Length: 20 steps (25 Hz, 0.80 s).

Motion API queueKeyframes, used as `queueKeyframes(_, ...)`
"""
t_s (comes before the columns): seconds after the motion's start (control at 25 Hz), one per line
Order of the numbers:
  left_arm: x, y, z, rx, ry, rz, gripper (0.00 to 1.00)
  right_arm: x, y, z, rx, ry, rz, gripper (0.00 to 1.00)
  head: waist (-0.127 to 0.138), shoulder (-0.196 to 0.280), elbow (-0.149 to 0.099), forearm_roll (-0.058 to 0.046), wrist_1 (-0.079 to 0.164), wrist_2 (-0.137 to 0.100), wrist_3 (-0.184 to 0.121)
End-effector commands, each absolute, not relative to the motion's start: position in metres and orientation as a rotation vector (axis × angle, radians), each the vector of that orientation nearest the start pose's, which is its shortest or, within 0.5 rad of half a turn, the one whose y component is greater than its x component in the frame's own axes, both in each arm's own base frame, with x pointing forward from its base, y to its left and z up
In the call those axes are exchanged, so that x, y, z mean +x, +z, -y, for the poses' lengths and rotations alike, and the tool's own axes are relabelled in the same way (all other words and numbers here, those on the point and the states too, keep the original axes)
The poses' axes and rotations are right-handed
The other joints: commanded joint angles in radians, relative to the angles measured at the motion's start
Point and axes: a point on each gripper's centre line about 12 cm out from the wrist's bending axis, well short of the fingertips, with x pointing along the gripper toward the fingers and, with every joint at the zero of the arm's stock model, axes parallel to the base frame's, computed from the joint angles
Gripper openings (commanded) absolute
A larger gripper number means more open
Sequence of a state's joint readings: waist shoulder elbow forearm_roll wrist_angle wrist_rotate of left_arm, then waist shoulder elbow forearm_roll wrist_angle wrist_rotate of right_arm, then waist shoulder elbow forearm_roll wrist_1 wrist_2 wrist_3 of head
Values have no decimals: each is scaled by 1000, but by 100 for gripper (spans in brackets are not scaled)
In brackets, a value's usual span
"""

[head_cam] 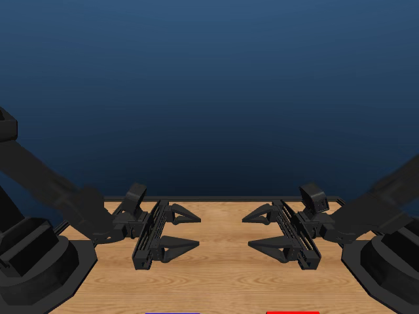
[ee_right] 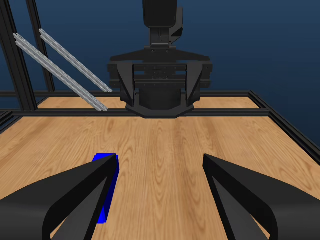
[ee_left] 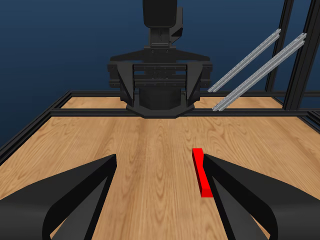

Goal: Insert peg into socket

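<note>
The peg (ee_left: 202,173) lies flat on the wooden table (head_cam: 222,275), at the head view's 5 o'clock edge; the socket (ee_right: 106,185) sits at 7 o'clock. Both look stiff, light and glossy, so probably slippery: each is best pinched across its narrow sides near the middle. The left gripper (head_cam: 171,230) and right gripper (head_cam: 270,229) hover wide open, empty, above the table.

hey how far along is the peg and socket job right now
Nothing looks done yet. The red peg and blue socket both lie on the wooden table, apart. The left gripper and right gripper hover open, holding nothing. Left: grasp both, align, insert.
</note>
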State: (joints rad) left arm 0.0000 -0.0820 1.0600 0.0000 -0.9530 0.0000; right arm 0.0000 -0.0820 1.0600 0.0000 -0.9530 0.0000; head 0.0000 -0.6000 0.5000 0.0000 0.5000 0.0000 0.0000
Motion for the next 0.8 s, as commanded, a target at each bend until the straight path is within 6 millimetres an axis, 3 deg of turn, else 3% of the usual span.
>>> queueKeyframes(0.04,316,201,15,-62,-64,135,100,331,171,-5,72,-37,-47,100,13,-8,15,10,-41,41,-3)
queueKeyframes(0.16,312,176,1,-129,-24,152,100,326,160,1,105,-71,-44,100,24,-15,25,11,-37,38,-13)
queueKeyframes(0.36,309,168,3,-140,-37,194,100,317,160,6,89,-91,-49,100,28,3,35,13,-12,45,-26)
queueKeyframes(0.48,308,163,6,-181,-10,131,100,323,148,-2,102,-72,-101,100,30,26,38,13,2,42,-13)
queueKeyframes(0.8,305,164,52,-241,-36,-176,100,334,104,-16,153,-79,-306,100,56,121,38,20,48,45,21)
